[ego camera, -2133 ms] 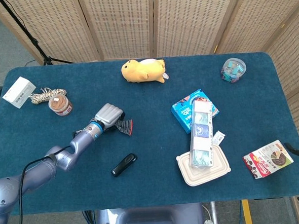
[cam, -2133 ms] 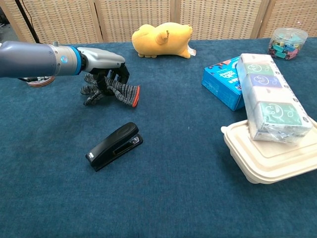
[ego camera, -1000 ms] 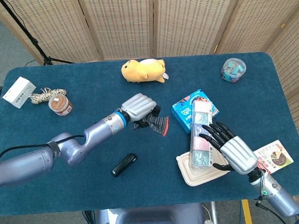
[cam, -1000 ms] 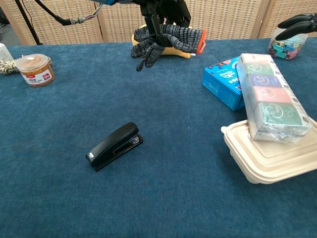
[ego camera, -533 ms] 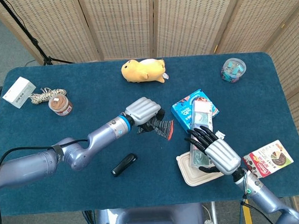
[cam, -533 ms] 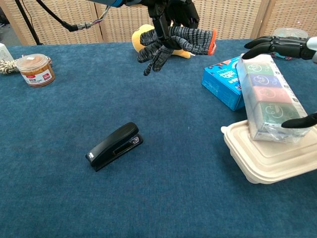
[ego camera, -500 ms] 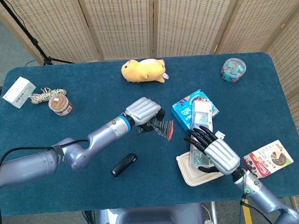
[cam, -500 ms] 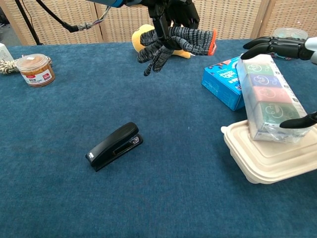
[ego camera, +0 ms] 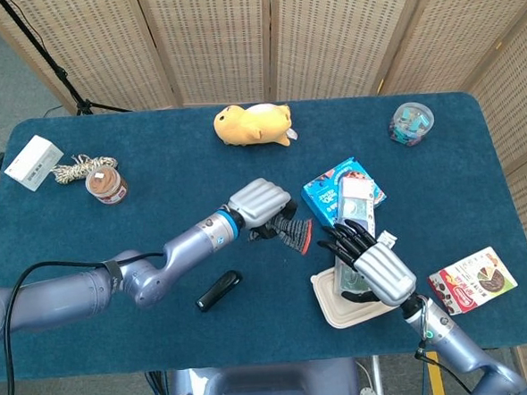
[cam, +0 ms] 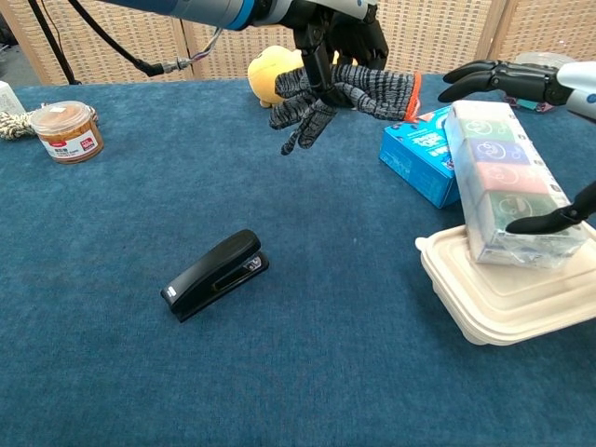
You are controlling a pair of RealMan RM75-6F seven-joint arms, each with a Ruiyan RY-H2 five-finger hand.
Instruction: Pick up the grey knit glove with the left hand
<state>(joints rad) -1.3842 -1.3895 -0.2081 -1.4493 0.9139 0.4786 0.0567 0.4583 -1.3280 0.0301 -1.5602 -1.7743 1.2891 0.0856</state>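
My left hand [ego camera: 260,202] [cam: 337,33] grips the grey knit glove [cam: 345,95] [ego camera: 291,231] and holds it in the air above the table's middle. The glove hangs from the hand, its knit fingers drooping to the left and its orange cuff edge pointing right. My right hand [ego camera: 370,263] [cam: 521,82] is open, fingers spread, hovering over the pack of tissue packets [cam: 503,182] on the right. The glove's cuff lies a short way from the right hand's fingertips.
A black stapler [cam: 216,273] lies on the blue table [cam: 112,354]. A beige clamshell box [cam: 507,298] carries the tissue pack, with a blue box [cam: 416,149] beside it. A yellow plush [ego camera: 253,125], a small jar [ego camera: 107,185], a white box [ego camera: 33,161], a clip tub [ego camera: 410,121] and a snack packet [ego camera: 472,280] stand around.
The left hand lifted the glove off the table and carried it rightward through the air. The right hand came into view and moved over the tissue pack, closer to the glove.
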